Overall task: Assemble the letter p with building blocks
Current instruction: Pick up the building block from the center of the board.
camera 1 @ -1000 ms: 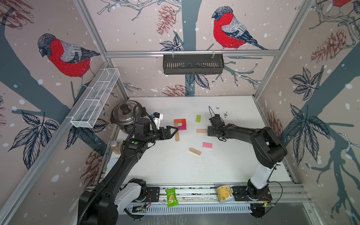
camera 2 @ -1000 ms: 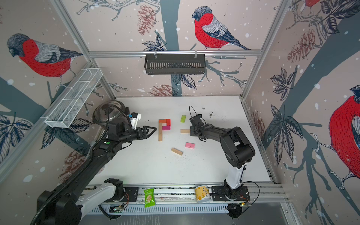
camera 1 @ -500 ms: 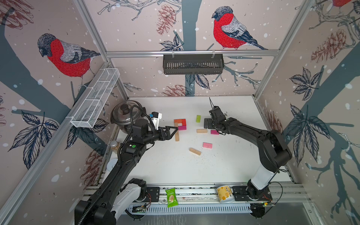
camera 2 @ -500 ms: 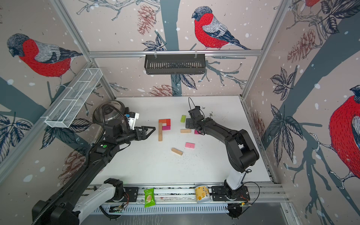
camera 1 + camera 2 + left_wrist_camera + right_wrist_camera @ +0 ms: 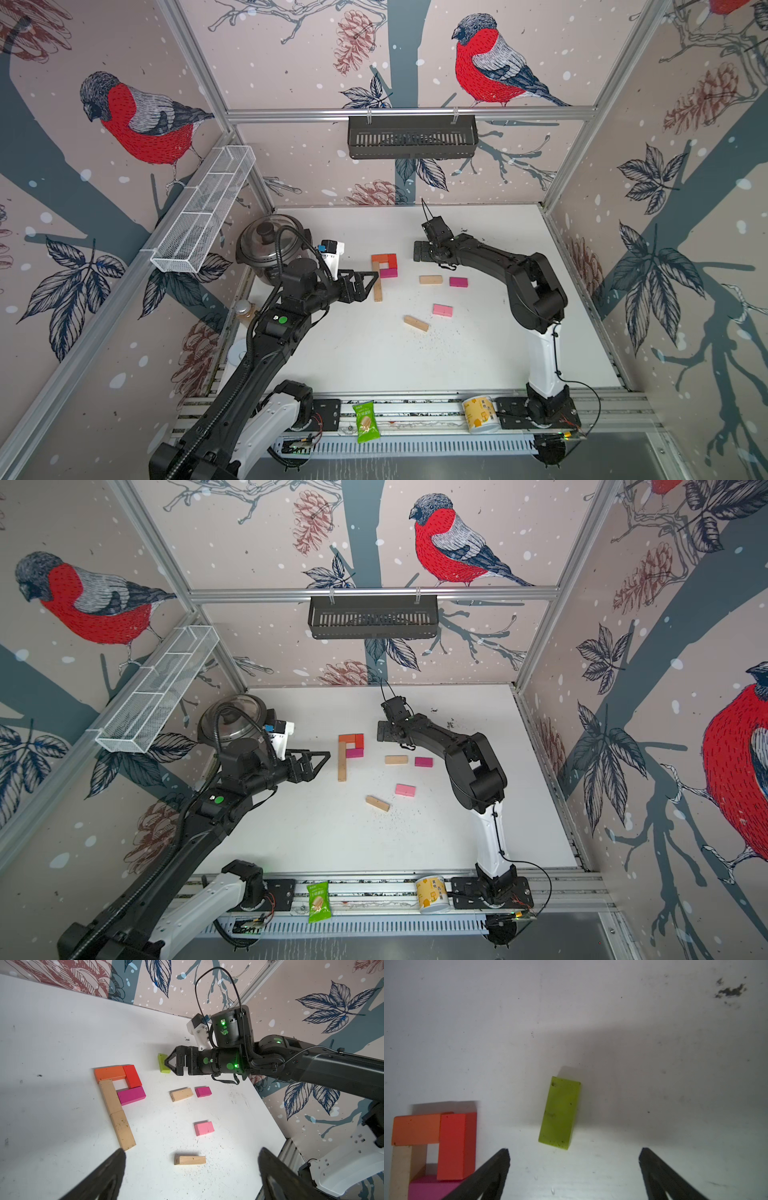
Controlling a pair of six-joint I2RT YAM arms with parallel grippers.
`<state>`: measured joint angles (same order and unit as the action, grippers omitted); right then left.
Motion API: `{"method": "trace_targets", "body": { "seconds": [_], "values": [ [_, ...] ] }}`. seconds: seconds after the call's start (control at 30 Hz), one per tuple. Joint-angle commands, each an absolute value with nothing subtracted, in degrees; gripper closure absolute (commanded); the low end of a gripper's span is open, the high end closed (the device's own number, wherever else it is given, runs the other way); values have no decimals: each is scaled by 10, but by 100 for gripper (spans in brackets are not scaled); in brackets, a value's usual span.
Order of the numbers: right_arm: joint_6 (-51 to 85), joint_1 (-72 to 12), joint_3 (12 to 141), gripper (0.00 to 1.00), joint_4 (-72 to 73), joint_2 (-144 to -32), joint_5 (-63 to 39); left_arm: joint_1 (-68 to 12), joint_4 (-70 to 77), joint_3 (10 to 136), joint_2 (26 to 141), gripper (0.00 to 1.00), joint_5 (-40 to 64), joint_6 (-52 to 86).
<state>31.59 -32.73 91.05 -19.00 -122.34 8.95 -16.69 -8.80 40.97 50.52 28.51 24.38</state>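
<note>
Both wide open and empty: right claw (image 5: 574, 1152) at the lime-green block (image 5: 559, 1112), left claw (image 5: 192, 1152) beside the letter p (image 5: 109, 1095)

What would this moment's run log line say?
letter p: stem and loop laid | right gripper: open, at lime-green block, not gripping | left gripper: open, empty

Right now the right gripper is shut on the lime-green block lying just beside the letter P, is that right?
No. The right gripper is open, not shut on the lime-green block. The right wrist view shows the jaws spread wide and the block lying free on the table ahead of them, just beside the letter P.
</note>
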Motion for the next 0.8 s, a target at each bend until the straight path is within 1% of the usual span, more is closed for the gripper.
{"method": "trace_targets", "body": {
  "seconds": [0.0,0.2,0.47,0.67,0.77],
  "values": [
    [342,-330,946,7,-216,-1256,87,-165,-97,417,512,2,294,236],
    [359,-335,984,18,-233,-1295,100,-162,-79,406,501,2,305,242],
    [361,-347,988,37,-238,-1313,114,-158,-72,403,501,2,320,249],
    [365,-348,995,38,-243,-1328,127,-156,-70,403,501,2,326,251],
    [366,-348,1003,43,-249,-1339,129,-155,-69,403,501,2,328,252]
  ]
}}
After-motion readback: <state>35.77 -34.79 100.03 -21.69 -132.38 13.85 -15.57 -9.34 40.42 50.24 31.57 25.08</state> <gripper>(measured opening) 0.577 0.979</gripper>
